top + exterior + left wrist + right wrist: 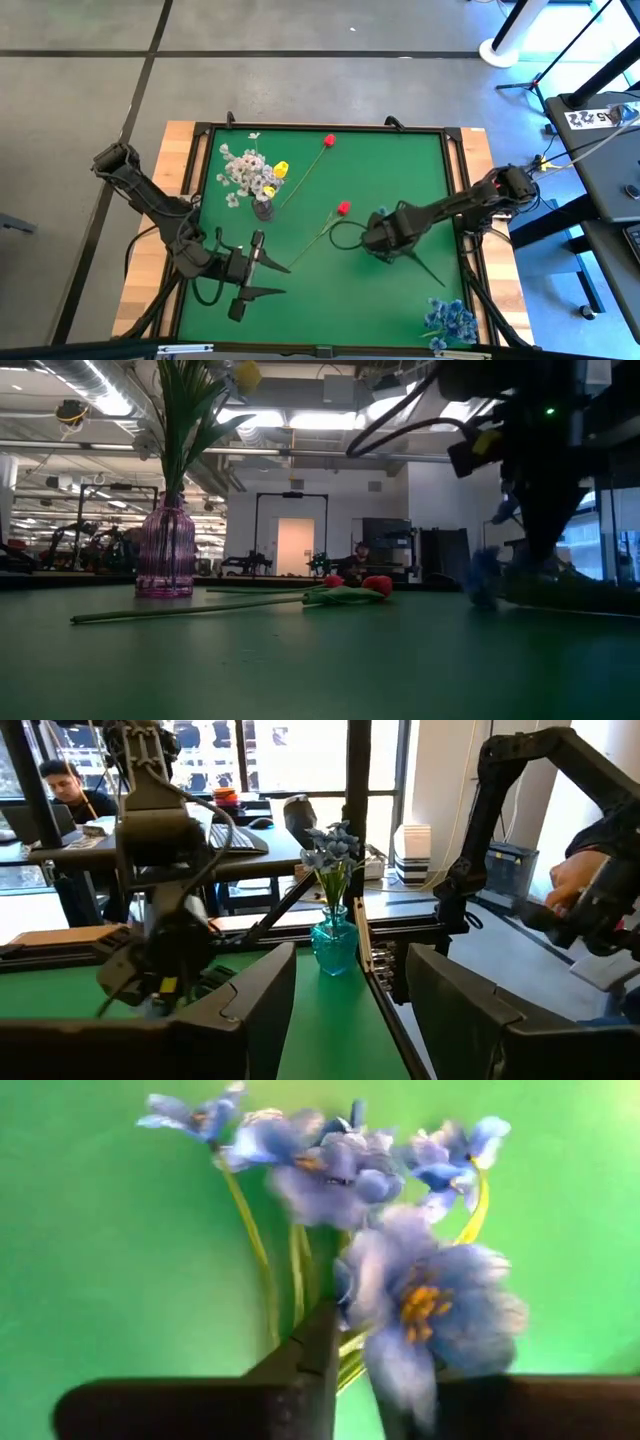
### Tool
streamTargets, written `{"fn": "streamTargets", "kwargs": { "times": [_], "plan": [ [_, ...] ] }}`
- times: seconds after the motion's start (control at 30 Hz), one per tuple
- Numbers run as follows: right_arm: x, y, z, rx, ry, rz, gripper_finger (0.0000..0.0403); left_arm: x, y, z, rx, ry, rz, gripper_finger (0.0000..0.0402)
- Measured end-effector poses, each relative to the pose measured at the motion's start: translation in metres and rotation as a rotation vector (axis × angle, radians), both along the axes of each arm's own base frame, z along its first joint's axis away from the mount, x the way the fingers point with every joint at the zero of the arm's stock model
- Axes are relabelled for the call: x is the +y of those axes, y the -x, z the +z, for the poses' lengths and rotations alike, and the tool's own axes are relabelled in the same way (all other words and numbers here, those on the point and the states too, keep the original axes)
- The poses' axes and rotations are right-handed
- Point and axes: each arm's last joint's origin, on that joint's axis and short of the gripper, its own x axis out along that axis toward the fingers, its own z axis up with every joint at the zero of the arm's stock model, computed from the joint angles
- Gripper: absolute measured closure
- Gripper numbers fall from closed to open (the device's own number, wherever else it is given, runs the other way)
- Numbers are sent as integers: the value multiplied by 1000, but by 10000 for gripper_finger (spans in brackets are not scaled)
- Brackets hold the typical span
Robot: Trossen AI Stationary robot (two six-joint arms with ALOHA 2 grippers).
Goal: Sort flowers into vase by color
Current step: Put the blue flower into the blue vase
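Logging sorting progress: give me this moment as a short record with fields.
left gripper: open, empty, above the mat's near-left part
right gripper: shut on blue spray, mid-mat
purple vase: holds white and yellow flowers
teal vase: holds blue flowers, at the mat's near-right corner
red tulips: two, lying loose on the mat
still unsorted: both red tulips, the held spray

- Table mat (380,190): plain green.
- Purple ribbed vase (166,555): holds white blossoms (240,170), yellow tulips (281,169).
- Beside that vase: two red tulips (343,208).
- Teal vase (335,942): blue blossoms (333,844).
- Blue spray (420,1295): orange-yellow centres.
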Motion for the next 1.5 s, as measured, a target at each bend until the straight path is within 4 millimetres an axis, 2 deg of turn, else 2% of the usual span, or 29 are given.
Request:
{"fn": "streamTargets", "kwargs": {
  "times": [0.1, 0.37, 0.5, 0.6, 0.7, 0.83, 0.97, 1.0, 1.07, 1.2, 1.37, 1.5],
  "plan": [
    [9, 3, 0, 1, -6, 32, 306, 1, -1, 0, 0, 2, 6, 214],
    [25, 16, 3, 69, -97, 80, 159, 3, -3, 0, 3, 20, 15, 214],
    [24, 21, -13, 69, -120, 81, 131, 3, -3, 0, 5, 19, 15, 214],
    [13, 19, -31, 17, -130, 61, 141, 3, -2, 0, 3, 20, 14, 214],
    [0, 19, -43, -2, -138, 50, 174, 3, -2, 0, 5, 26, 5, 214],
    [-10, 19, -49, -16, -155, 19, 243, 0, -1, 0, 11, 51, -65, 214],
    [-10, 12, -47, -65, -160, 62, 336, -1, -1, 0, 9, 57, -83, 214],
    [-8, 8, -44, -110, -152, 82, 364, -1, -1, 0, 9, 57, -82, 214],
    [-1, 2, -29, -229, -136, 153, 387, 1, -2, 1, 8, 57, -76, 214],
    [8, 9, 13, -484, -80, 251, 372, 1, -2, 1, 4, 71, -73, 214],
    [20, 49, 77, -834, -56, 365, 393, -2, 0, 1, 4, 90, -87, 214],
    [22, 93, 114, -1046, -99, 499, 383, -5, 2, 1, 7, 91, -118, 214]
  ]
}}
